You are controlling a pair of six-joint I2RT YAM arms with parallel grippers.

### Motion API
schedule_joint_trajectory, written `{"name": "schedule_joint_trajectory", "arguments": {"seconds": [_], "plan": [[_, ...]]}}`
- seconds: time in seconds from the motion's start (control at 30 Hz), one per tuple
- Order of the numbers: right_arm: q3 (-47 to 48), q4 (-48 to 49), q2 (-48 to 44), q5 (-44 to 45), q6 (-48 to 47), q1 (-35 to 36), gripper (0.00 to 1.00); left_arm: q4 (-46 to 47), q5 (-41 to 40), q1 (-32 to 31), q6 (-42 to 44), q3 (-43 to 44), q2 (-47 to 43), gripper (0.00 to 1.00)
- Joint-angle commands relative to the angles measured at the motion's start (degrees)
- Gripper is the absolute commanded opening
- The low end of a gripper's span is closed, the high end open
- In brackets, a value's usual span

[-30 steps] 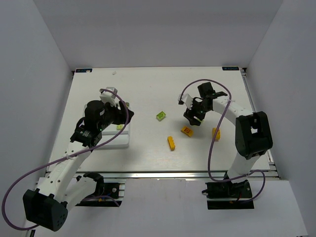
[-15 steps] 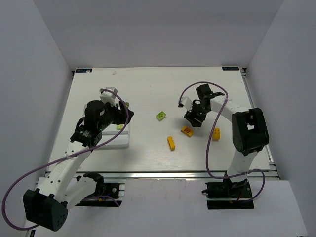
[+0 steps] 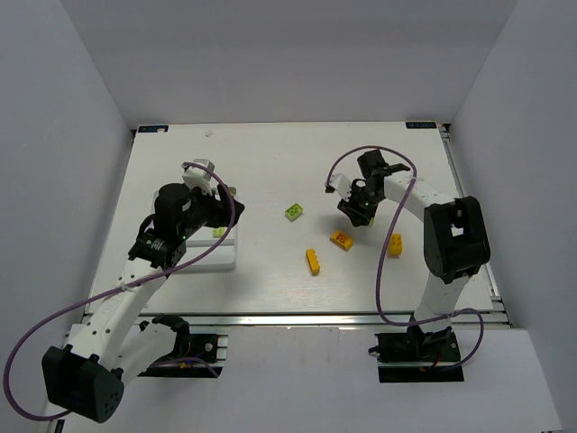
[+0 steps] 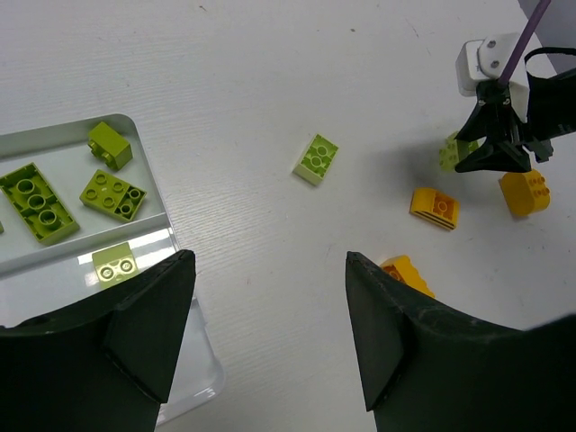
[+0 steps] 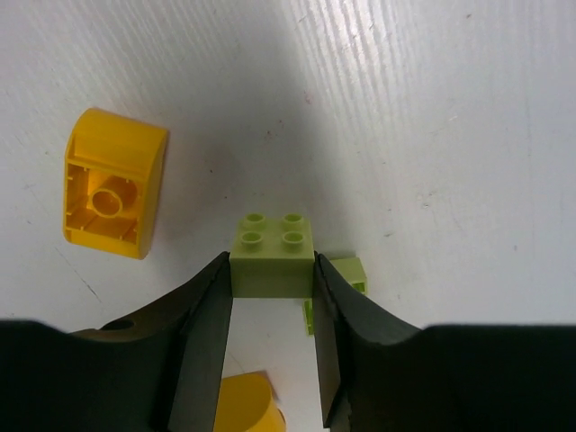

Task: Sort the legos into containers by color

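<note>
Light is bright, even and diffuse in all three views, apparently from overhead. In the top view the white table (image 3: 270,162) shows almost no glare. Soft shadows lie under both arms, and the walls grey toward the frame corners. The left wrist view is sharp mid-frame, but the left gripper's fingers (image 4: 135,342) along the bottom edge are dark and soft. In the right wrist view a grey shadow dims the upper left, the green brick (image 5: 273,256) is crisp, and the right gripper's fingers (image 5: 202,360) blur.

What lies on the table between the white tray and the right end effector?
A single lime-green brick, apart from both; the top view shows it.
</note>
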Motion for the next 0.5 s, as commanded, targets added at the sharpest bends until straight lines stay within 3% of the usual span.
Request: {"name": "schedule_joint_trajectory", "arguments": {"seconds": [0.0, 0.27, 0.47], "plan": [[2.95, -0.83, -3.14, -2.01, 1.36, 1.35, 0.0, 1.27, 0.13, 0.33, 0.61, -0.93, -1.88, 0.77], [12.43, 1.45, -6.23, -8.26, 10.15, 11.46, 0.0, 3.55, 0.22, 0.86, 1.49, -2.69, -7.06, 0.77], [27.19, 4.44, 3.78, -15.1, 18.93, 23.58, 0.0, 6.45, -4.08, 0.86, 2.37, -5.76, -14.97, 0.78]]}}
